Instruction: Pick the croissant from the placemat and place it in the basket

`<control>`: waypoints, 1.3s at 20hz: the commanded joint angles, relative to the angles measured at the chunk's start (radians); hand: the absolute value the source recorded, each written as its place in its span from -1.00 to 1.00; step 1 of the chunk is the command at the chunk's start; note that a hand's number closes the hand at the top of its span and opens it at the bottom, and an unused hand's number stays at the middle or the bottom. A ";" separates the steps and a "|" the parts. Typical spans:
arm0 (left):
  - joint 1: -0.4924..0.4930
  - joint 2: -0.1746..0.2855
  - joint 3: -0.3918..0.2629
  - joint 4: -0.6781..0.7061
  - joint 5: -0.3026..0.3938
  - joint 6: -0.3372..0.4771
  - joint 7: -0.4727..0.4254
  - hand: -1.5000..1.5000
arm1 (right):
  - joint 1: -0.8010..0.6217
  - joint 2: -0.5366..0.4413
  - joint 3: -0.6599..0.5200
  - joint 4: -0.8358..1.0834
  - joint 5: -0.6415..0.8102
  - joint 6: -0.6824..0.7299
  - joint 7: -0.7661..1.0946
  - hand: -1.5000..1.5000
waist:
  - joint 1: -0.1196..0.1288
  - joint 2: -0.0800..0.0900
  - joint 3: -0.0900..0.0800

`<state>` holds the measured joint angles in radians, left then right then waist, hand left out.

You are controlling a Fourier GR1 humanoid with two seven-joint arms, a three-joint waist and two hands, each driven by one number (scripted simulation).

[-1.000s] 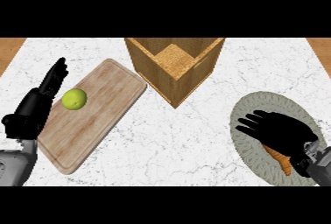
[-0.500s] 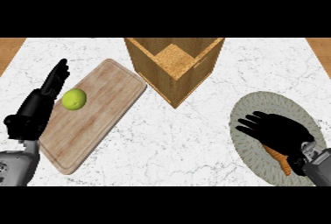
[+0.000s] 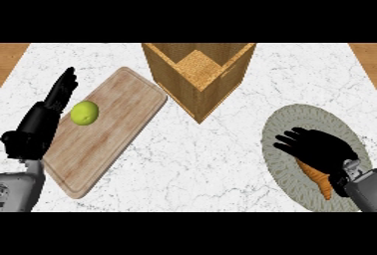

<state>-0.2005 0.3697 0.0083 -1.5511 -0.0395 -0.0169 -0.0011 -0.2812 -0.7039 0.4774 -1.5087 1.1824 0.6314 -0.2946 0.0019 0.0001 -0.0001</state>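
Observation:
A brown croissant (image 3: 317, 178) lies on the grey oval placemat (image 3: 288, 125) at the right. My right hand (image 3: 318, 149) hovers over it with fingers spread, covering the croissant's upper end; whether it touches the croissant I cannot tell. The wooden basket (image 3: 199, 74) stands at the top centre, to the upper left of the placemat. At the left edge my left hand (image 3: 42, 122) rests open, fingers pointing up, beside the cutting board.
A wooden cutting board (image 3: 103, 134) lies tilted on the left of the white marble counter (image 3: 213, 164), with a green lime (image 3: 85, 112) on its upper part. Wooden surfaces show at both top corners beyond the counter.
My right hand has slid slightly down and right over the croissant. The left hand, lime and basket have stayed put.

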 commanded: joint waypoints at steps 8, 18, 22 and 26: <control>0.001 -0.053 0.022 -0.049 -0.060 -0.020 0.046 0.00 | -0.006 0.074 -0.059 0.096 0.144 -0.019 -0.071 -1.00 | 0.000 0.000 0.000; -0.023 -0.048 0.067 0.026 -0.060 -0.061 -0.011 0.00 | 0.024 0.129 -0.059 0.210 0.208 -0.187 -0.152 1.00 | -0.001 0.000 0.000; 0.064 -0.082 0.042 -0.068 -0.074 -0.054 -0.014 0.00 | -0.040 0.166 -0.084 0.213 0.221 -0.181 -0.171 1.00 | 0.006 0.000 0.000; 0.035 -0.050 0.074 -0.023 -0.067 -0.060 -0.008 0.00 | 0.057 0.259 -0.266 0.226 0.166 -0.200 0.103 1.00 | -0.027 -0.003 0.000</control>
<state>-0.1786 0.3109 0.0669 -1.5823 -0.1099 -0.0747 0.0015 -0.2763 -0.5229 0.3269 -1.3295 1.3685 0.4141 -0.3854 -0.0022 -0.0146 -0.0109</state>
